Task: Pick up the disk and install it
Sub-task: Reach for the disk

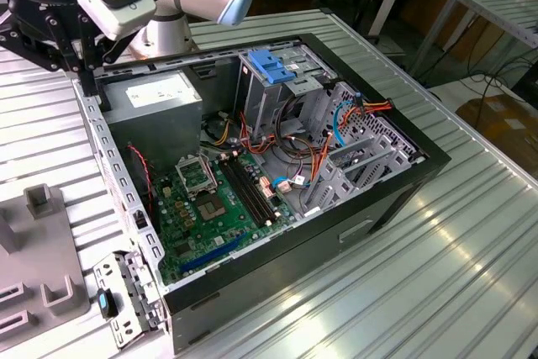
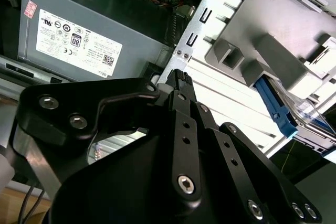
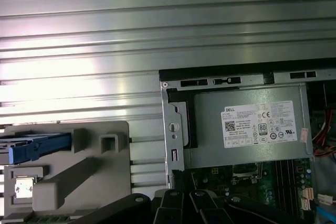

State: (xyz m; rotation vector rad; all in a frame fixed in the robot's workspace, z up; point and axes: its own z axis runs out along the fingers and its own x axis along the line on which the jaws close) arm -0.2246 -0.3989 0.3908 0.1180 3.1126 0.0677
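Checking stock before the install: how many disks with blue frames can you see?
1. The disk rests in the grey holder beside the computer case; more may be hidden inside the case.

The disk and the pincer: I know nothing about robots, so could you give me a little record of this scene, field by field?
disk: blue-framed slab sitting in a grey holder, outside the computer case
pincer: above the case's edge, beside the power supply, apart from the disk
computer case: open, lying on a ribbed metal table, green circuit board exposed
progress: disk not yet picked up
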